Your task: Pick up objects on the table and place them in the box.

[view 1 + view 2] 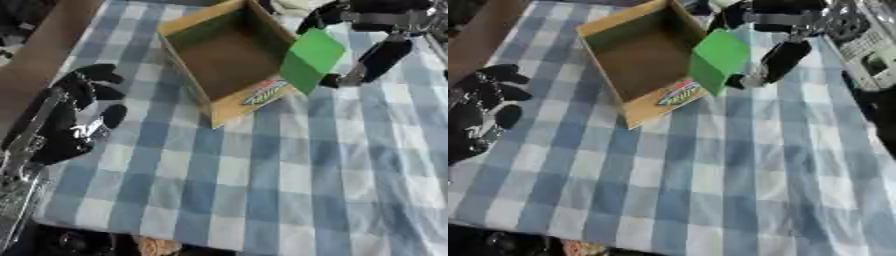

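Surroundings: an open cardboard box (229, 55) lies on the blue checked tablecloth (289, 180), a coloured label on its near wall.
In the way: the box's right wall stands just left of the right hand's fingers.
Open room: bare cloth spreads below and right of those fingers.
Right hand (376, 60): pinches a green cube (311, 60), apparently over the box's right rim.
Left hand (79, 115): hovers open near the left table edge, holding nothing.

The box (229, 60) sits at twelve o'clock on the bench (289, 190). A green cube is held over its three o'clock wall. The left hand (74, 115) hovers at nine o'clock.
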